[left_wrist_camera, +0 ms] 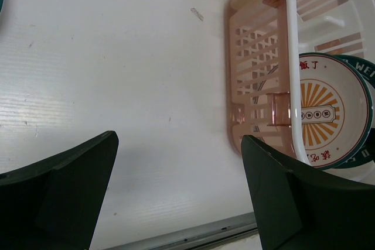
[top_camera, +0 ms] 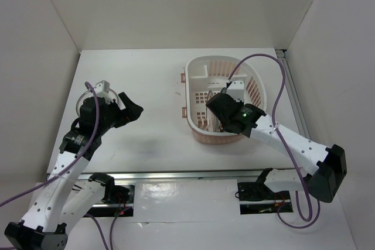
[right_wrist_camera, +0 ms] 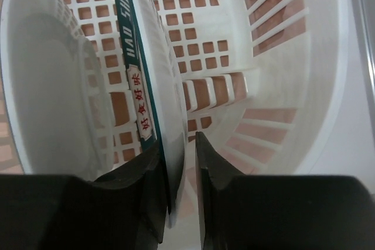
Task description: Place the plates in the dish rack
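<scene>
White plate (right_wrist_camera: 159, 86) edge-on between right jaws

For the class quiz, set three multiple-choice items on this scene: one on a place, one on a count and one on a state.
1. Where is the right gripper?
A over bare table
B inside the dish rack
C beside its own base

2. How many plates stand in the dish rack?
A none
B two
C four

3. How is the left gripper?
A open and empty
B shut on a plate
C shut on the rack's rim

Key:
1 B, basket walls surround it as it flanks the dark-rimmed plate.
2 B, the sunburst plate stands in front of the dark-rimmed plate.
3 A, its fingers stand wide apart over the table.
</scene>
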Action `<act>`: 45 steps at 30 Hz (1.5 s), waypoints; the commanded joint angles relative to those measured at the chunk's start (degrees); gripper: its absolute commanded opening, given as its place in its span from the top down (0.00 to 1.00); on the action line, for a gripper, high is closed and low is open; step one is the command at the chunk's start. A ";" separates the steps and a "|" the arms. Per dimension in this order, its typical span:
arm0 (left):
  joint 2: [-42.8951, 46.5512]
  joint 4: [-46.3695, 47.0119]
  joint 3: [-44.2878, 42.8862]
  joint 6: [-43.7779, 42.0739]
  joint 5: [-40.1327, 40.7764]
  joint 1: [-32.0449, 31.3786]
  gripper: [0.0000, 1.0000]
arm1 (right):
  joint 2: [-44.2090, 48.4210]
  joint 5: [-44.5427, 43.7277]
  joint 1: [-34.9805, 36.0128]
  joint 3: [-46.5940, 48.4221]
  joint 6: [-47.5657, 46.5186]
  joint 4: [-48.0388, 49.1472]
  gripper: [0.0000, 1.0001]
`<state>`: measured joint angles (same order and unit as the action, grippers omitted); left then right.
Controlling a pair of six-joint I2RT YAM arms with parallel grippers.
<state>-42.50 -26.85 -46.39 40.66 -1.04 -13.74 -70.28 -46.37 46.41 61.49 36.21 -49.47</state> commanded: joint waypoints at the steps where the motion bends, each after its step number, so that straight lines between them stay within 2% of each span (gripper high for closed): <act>1: 0.75 1.01 -1.60 -0.85 0.77 -0.15 0.00 | -0.03 -2.50 0.96 2.05 3.26 0.34 0.70; 10: 0.75 1.01 -1.60 -0.85 0.77 -0.15 0.00 | -0.65 -4.25 3.24 4.86 5.98 -2.47 0.58; 12: 0.75 1.01 -1.60 -0.85 0.77 -0.15 0.00 | -1.17 -4.26 3.24 5.39 6.60 -3.87 0.48; 18: 0.75 1.01 -1.60 -0.85 0.77 -0.15 0.00 | -1.17 -5.31 4.39 7.76 8.97 -7.47 0.35; 21: 0.23 1.01 -1.60 -0.85 0.77 -0.15 0.00 | -1.17 -5.31 4.39 8.90 10.37 -9.49 0.33; 25: -0.30 1.01 -1.60 -0.33 0.77 -0.15 0.00 | -0.57 -5.31 5.00 10.83 10.38 -10.72 0.27; 29: -1.53 -0.29 -0.98 1.69 4.72 -0.15 0.00 | 0.58 -5.31 6.93 14.51 9.85 -12.05 0.21; 30: -2.14 -1.61 -0.98 2.66 8.21 0.37 0.00 | 1.19 -5.31 7.46 15.49 8.54 -13.18 0.20; 34: -0.67 -10.23 -1.07 12.13 17.71 2.21 0.00 | 0.68 -7.15 8.51 21.29 3.11 -14.25 0.14; 36: 2.67 -11.03 2.08 14.87 18.96 3.45 0.00 | 0.67 -5.06 9.30 21.83 -2.16 -10.05 0.13; 37: 4.69 -11.03 3.57 17.14 18.97 4.67 0.00 | 1.19 -1.57 10.01 21.83 -8.02 -4.29 0.08; 39: 10.58 -9.99 7.97 17.96 18.97 6.34 0.00 | 2.24 5.55 10.01 19.29 -14.90 3.12 0.04; 40: 11.90 -7.97 9.46 19.61 18.97 6.35 0.00 | 3.38 12.98 10.01 18.32 -20.16 9.94 0.02; 42: 12.10 -5.94 13.07 20.85 18.45 7.93 0.00 | 3.40 19.97 10.01 16.91 -24.06 15.08 0.00; 45: 7.55 1.43 17.73 22.35 14.76 11.00 0.00 | 0.50 26.14 10.01 19.26 -26.09 16.77 0.00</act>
<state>-31.00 -32.73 -32.03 59.00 15.62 -4.82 -68.58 -31.11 56.03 79.22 18.26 -42.72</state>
